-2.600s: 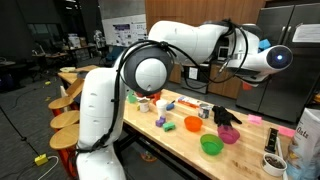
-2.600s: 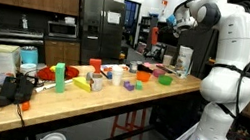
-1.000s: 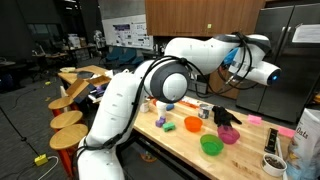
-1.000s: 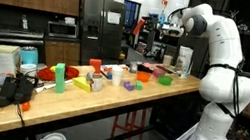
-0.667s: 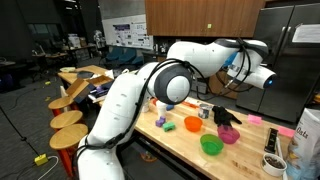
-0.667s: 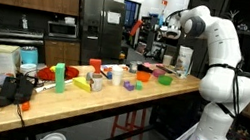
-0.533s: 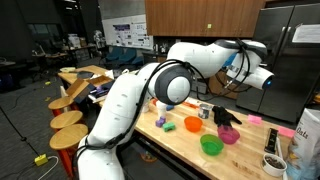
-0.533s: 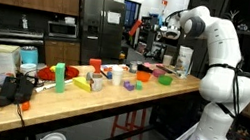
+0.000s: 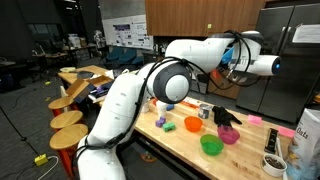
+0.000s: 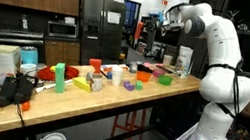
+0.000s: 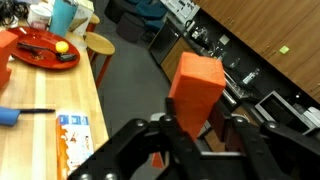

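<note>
The arm [image 9: 200, 55] reaches sideways, high above the surface [image 9: 178, 143]. On the surface, a green bowl [image 9: 211, 145] stands just beside a pink bowl [image 9: 229, 135], near an orange bowl [image 9: 192, 125]. Stools [image 9: 65, 120] stand alongside.

Glossy white arm [image 9: 115, 110] (grey joint caps) with a black pincer [image 11: 203, 137].
</note>
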Action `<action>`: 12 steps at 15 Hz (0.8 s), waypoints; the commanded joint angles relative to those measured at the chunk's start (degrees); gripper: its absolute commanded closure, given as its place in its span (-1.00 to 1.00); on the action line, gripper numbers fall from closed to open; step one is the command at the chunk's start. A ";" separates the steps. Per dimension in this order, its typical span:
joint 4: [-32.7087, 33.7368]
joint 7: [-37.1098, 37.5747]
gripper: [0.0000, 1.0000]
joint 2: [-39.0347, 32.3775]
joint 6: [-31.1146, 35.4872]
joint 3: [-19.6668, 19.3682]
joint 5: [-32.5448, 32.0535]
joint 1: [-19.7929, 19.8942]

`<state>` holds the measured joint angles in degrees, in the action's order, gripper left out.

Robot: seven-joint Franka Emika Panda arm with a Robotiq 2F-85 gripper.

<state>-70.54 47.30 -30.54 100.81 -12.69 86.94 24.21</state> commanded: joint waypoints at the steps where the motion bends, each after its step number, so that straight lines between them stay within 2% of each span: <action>1: 2.09 1.36 0.23 0.34 1.41 0.29 -2.58 0.91; 3: 4.93 3.77 0.23 1.35 2.72 -0.53 -5.04 1.34; 6: 5.27 4.27 0.23 2.01 2.85 -0.70 -5.67 1.30; 7: 5.22 4.27 0.73 1.87 2.95 -0.67 -5.68 1.19; 12: 6.30 4.21 0.73 -1.71 2.29 4.40 -2.88 -0.99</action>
<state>-65.73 51.05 -30.13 103.30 -10.79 82.68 24.26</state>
